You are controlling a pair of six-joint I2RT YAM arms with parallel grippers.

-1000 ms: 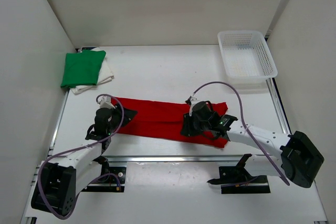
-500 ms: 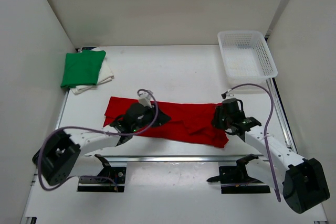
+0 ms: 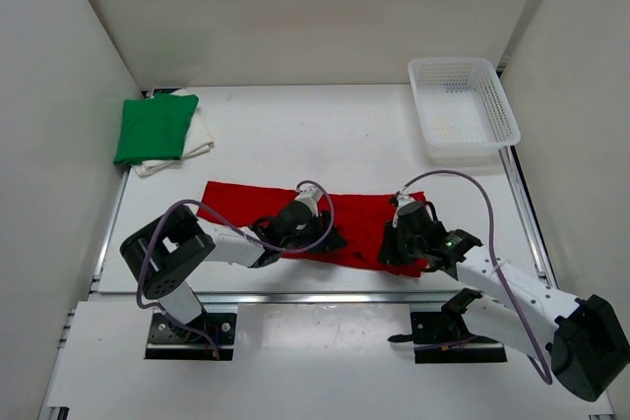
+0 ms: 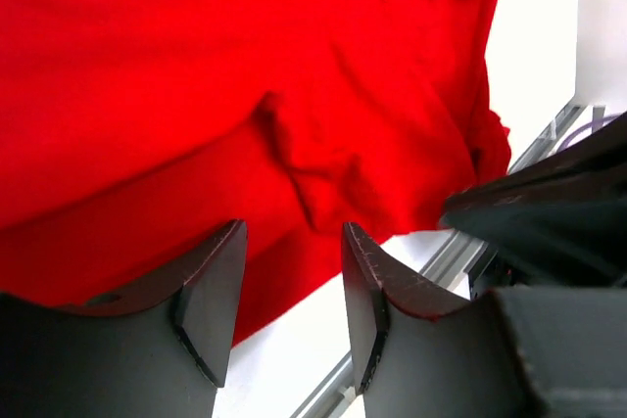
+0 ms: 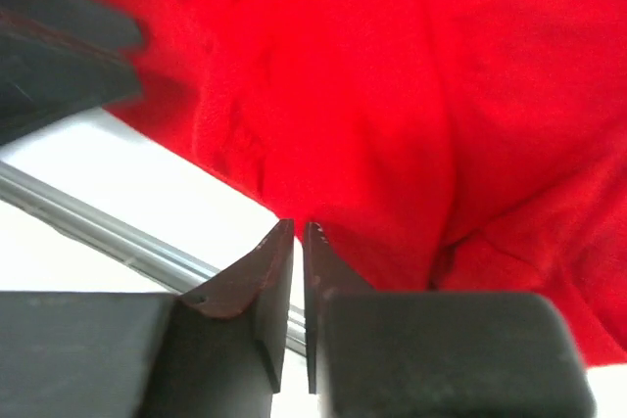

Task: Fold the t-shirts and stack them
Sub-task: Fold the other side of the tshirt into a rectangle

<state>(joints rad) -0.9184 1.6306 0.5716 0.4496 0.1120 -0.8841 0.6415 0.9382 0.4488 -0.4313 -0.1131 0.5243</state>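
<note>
Room: plain pale walls (image 3: 295, 7) stand at the far, left and right sides of the table.
Table: the table (image 3: 305, 135) is white and flat. A metal rail (image 3: 325, 295) runs along its near edge.
Red shirt: the red shirt (image 3: 246, 206) lies on the near middle of the table. It makes a long strip from left to right. The cloth is bumpy and wrinkled toward its right end.
Green shirt: the green shirt (image 3: 155, 128) is folded in the far left corner. It sits on top of the white shirt.
White shirt: the white shirt (image 3: 202, 135) is folded too. It peeks out on the right and near sides of the green one.
Basket: a white plastic basket (image 3: 463, 64) with little holes sits in the far right corner, well apart from the shirts.
Left tool: the left tool (image 4: 294, 242) is low over the near edge of the red shirt, about the middle. Its fingers are apart with nothing between them.
Right tool: the right tool (image 5: 299, 232) is at the near edge of the red shirt, by its right end. Its fingers are pressed almost together, with only a thin slit left. I cannot tell if any cloth is pinched.
</note>
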